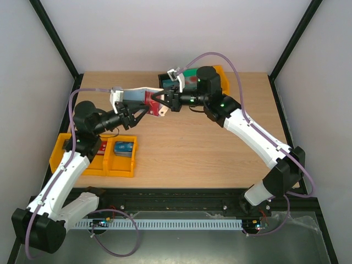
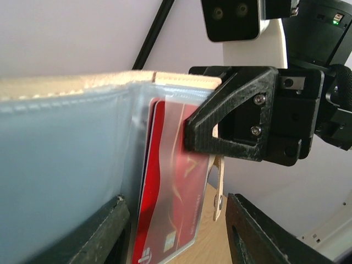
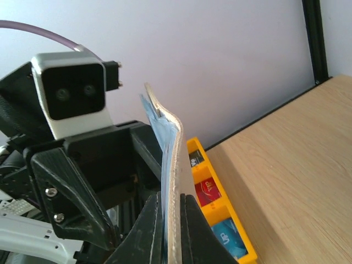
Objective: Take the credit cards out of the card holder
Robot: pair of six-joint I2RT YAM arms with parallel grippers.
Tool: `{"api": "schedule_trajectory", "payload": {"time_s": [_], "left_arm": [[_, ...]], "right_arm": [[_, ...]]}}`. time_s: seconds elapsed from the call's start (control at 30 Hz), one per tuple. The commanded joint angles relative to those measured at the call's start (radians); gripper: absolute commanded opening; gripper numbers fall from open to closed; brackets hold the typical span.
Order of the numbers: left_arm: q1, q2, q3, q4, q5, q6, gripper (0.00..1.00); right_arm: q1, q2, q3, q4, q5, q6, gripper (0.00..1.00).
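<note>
Basically not done yet: no card is out. The card holder point(image 1: 135, 98) is up in the air over the far-left part of the table point(image 1: 192, 148), unfolded, blue-grey inside facing the left wrist camera. The red card point(image 2: 170, 209) sits fully in its clear pocket on the right half. The grey card isn't visible, can't say where it is.

The right gripper point(image 3: 171, 203) is pinched tight on the holder's cream edge, holding it up. The left gripper point(image 2: 177, 201) has its jaws part-open, straddling the pocket half. There's a gap between one finger and the card edge, so no grip that I can confirm.

What's left, I'd judge, is to close on the red card, slide it out, then find the grey one.

Around it, a yellow bin point(image 1: 93, 165) near the left arm holds a blue card point(image 1: 124, 148). Another yellow bin point(image 1: 220, 71) sits at the far edge behind the right arm, beside a black one with something teal point(image 1: 191, 77) in it.

In the way: the right fingers cover the pocket's upper corner, the clear sleeve covers most of the card, and the snap tab hangs beside it.
</note>
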Motion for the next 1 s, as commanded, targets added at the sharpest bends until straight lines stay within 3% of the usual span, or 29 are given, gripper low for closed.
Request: {"api": "schedule_trajectory", "payload": {"time_s": [0.0, 0.23, 0.4, 0.6, 0.7, 0.97], "left_arm": [[-0.006, 0.000, -0.008, 0.016, 0.003, -0.003, 0.49], [-0.011, 0.004, -0.010, 0.029, 0.038, 0.008, 0.44], [-0.030, 0.008, -0.008, 0.071, 0.116, 0.005, 0.35], [-0.036, 0.007, -0.006, 0.155, 0.225, -0.033, 0.17], [-0.035, 0.009, -0.008, 0.160, 0.238, -0.032, 0.03], [-0.032, -0.018, -0.005, 0.104, 0.197, -0.005, 0.02]], "right_arm": [[0.011, -0.039, 0.000, 0.147, -0.107, 0.041, 0.02], [0.019, -0.033, -0.016, 0.248, -0.127, 0.106, 0.02], [0.028, -0.019, -0.027, 0.275, -0.087, 0.113, 0.02], [0.028, -0.007, -0.031, 0.276, -0.052, 0.108, 0.02], [0.029, 0.005, -0.027, 0.280, -0.045, 0.111, 0.02], [0.024, 0.012, -0.032, 0.284, -0.090, 0.107, 0.02]]}}
